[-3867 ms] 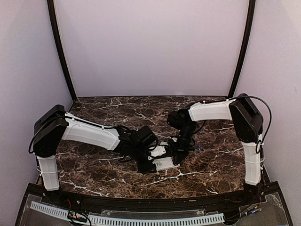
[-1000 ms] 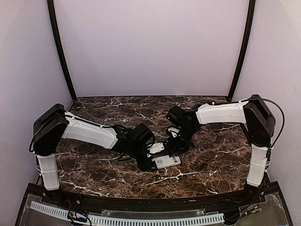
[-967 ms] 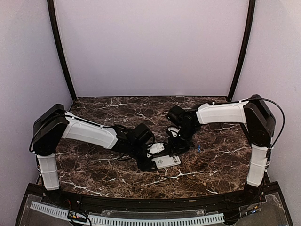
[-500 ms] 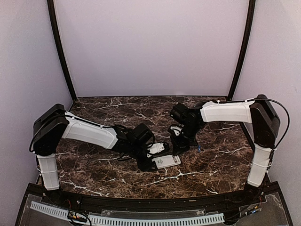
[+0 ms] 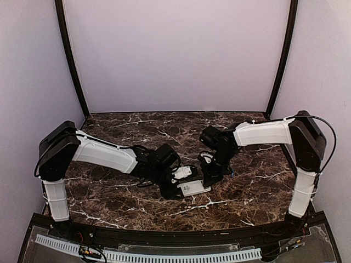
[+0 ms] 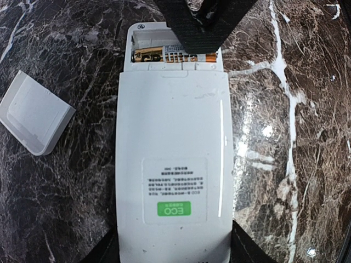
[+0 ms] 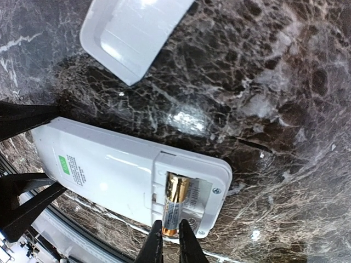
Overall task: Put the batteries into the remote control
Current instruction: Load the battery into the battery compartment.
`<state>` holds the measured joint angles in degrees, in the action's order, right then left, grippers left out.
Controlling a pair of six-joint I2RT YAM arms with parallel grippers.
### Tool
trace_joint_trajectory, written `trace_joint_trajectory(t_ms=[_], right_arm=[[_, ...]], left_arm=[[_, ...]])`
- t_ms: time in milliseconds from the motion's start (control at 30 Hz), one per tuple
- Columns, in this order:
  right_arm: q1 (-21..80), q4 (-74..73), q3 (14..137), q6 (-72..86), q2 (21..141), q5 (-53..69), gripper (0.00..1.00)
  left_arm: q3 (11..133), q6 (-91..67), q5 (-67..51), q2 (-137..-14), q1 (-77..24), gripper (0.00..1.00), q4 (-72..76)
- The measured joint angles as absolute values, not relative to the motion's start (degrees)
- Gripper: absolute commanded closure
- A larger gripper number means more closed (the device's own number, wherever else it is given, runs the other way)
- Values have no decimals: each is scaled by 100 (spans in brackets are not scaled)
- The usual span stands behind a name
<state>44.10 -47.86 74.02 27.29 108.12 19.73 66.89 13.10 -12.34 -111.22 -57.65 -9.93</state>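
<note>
The remote [image 6: 173, 164] lies back-up on the marble table [image 5: 109, 192], one end clamped between the jaws of the left gripper [image 6: 174, 253], which press on its two long edges. The compartment at its other end is open, and the right gripper [image 7: 169, 238] stands over it with its jaws drawn narrow on one end of a gold-coloured battery [image 7: 174, 200] that lies in the bay. The cover [image 6: 35, 120] lies loose on the table just beside the remote, apart from both grippers.
</note>
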Motion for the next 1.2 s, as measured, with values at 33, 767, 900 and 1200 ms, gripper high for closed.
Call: trace_joint_trajectory(t_ms=[33,767,900,1200], right_arm=[[4410,-4772,7356,2733,10812,1973,93],[4333,-4534,7199,2781,10962,2276,100],[4333,-4639,7306,2738,10982,2220,100],[3913,-4976,8007,2633,10604,1669,93]], left_arm=[[6689,1308,-1236,-11122,-5765,46,-993],[6689,1420,-1168,-11131,-5765,46,-996],[6689,1424,-1175,-11131,-5765,46,-996],[6689,1422,-1192,-11131,-5765,45,-989]])
